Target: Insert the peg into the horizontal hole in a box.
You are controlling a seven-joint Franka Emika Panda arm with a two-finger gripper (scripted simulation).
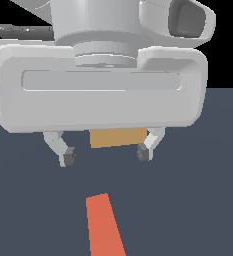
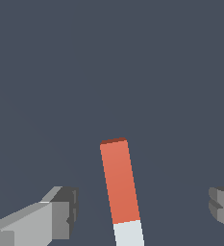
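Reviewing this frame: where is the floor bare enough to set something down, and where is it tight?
Bare floor flanks the peg on both sides, and more lies beyond its orange end in the wrist view. It is tight under the open gripper, where the box sits behind the fingers.

Orange-red, white-ended peg (image 2: pixel 119 182); tan box (image 1: pixel 118 137)

You see a flat floor (image 1: pixel 198 200) of dark slate-blue colour, plain and matte, without marks or lines on it. In the exterior view it fills the lower part of the picture, and above its far edge there is only a black background (image 1: pixel 228 50). In the wrist view the same dark blue surface (image 2: pixel 108 62) fills the whole picture behind everything else. You find no other loose object lying on it in either view.
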